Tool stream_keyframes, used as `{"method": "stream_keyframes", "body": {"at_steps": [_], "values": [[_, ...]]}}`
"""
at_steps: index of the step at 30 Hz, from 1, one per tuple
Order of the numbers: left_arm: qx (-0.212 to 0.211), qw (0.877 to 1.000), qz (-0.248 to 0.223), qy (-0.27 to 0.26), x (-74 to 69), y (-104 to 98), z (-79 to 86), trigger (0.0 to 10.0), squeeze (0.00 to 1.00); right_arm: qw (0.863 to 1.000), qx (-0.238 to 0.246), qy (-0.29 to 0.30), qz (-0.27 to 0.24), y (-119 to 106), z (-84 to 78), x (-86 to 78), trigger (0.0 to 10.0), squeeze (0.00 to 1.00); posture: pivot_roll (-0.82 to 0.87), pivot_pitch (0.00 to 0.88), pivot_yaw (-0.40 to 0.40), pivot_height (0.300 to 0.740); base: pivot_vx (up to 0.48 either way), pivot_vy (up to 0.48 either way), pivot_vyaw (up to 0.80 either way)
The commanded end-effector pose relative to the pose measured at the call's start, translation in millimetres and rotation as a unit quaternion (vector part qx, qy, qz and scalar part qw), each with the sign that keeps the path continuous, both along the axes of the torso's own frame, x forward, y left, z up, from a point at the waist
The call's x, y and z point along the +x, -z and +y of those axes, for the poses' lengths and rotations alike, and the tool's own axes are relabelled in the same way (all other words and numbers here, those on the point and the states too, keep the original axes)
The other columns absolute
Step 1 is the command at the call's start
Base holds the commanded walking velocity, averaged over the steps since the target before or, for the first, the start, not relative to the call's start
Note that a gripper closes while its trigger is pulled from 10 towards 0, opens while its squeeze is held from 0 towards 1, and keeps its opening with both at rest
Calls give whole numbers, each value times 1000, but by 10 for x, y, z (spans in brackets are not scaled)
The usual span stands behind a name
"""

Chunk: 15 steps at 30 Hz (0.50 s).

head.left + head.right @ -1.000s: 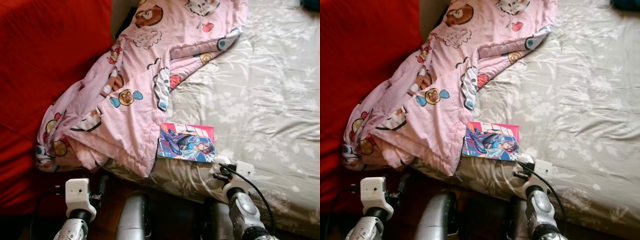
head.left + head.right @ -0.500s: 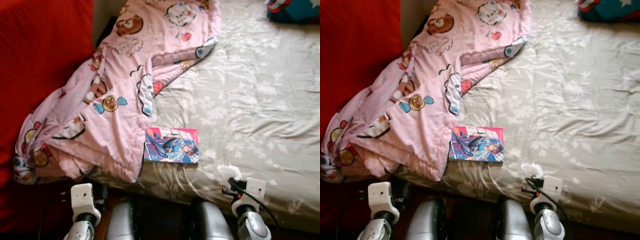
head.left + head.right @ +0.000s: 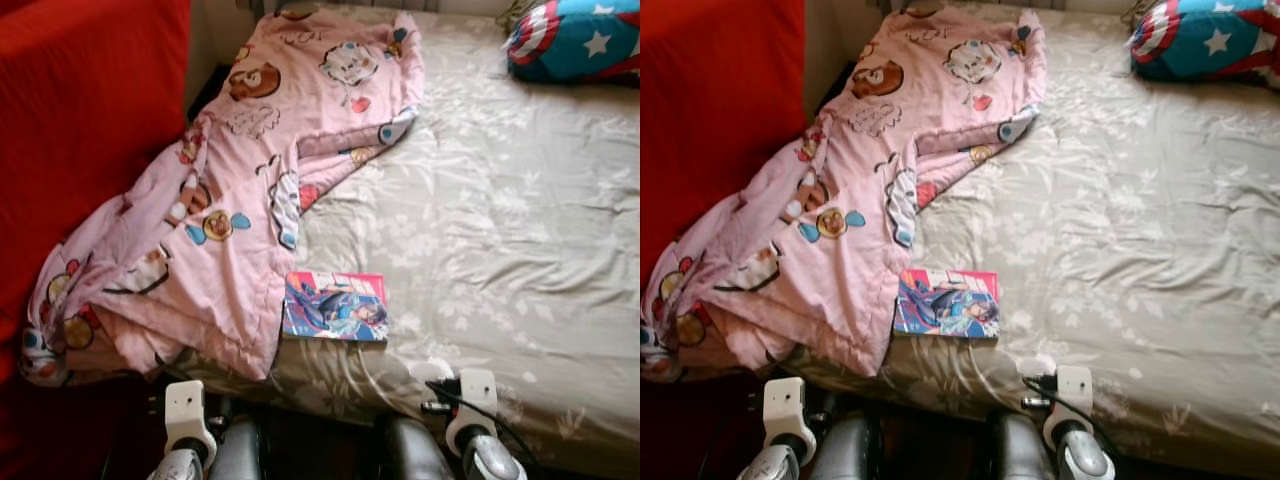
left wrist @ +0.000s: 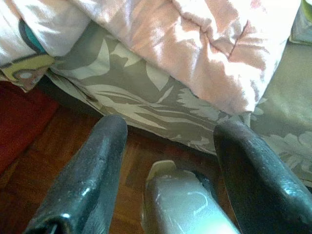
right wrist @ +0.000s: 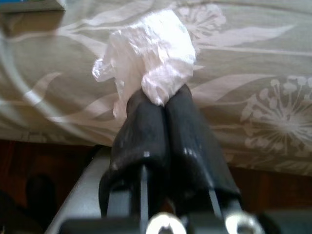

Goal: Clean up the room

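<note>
A crumpled white tissue (image 5: pixel 151 53) is pinched between the two black fingers of my right gripper (image 5: pixel 163 100), which is shut on it just above the near edge of the bed. From the head camera the tissue (image 3: pixel 428 372) shows as a small white wad in front of my right wrist. My left gripper (image 4: pixel 173 126) is open and holds nothing; it hangs low by the bed's side, under the overhanging pink blanket (image 4: pixel 204 44). A colourful comic book (image 3: pixel 335 306) lies flat on the sheet beside the blanket's edge.
The grey floral sheet (image 3: pixel 500 220) covers the bed. A pink cartoon blanket (image 3: pixel 230 200) is bunched along its left side and droops over the edge. A blue and red star pillow (image 3: pixel 580 40) lies at the far right. Red fabric (image 3: pixel 80 120) rises at left. The floor (image 4: pixel 146 156) is wooden.
The view has swung up and back, bringing the star pillow in. Both arms now sit lower in the picture. The right gripper still holds the tissue.
</note>
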<state>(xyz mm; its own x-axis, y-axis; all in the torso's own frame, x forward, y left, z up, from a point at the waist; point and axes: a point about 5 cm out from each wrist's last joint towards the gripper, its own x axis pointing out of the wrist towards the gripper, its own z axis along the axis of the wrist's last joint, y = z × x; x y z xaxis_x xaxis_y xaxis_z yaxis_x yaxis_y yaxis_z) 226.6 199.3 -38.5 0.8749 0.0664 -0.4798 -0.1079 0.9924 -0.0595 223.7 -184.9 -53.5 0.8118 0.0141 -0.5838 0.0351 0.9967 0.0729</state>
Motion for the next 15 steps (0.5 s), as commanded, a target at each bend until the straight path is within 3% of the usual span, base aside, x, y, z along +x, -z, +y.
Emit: {"method": "stream_keyframes", "body": {"at_steps": [1,6,15], "values": [[8,999,47,3,-130,132,6,10000,0,999,-9,-3,48,123,1,-163,10000,0,-36,86,-20,702,0,0,0],[10,997,70,16,-159,189,-39,10000,0,997,-16,-14,69,162,5,-212,10000,0,-29,62,-17,722,0,0,0],[-3,987,162,-17,-513,429,2,10000,0,995,-15,-15,100,230,66,-297,10000,0,-36,3,-13,740,0,0,0]]}}
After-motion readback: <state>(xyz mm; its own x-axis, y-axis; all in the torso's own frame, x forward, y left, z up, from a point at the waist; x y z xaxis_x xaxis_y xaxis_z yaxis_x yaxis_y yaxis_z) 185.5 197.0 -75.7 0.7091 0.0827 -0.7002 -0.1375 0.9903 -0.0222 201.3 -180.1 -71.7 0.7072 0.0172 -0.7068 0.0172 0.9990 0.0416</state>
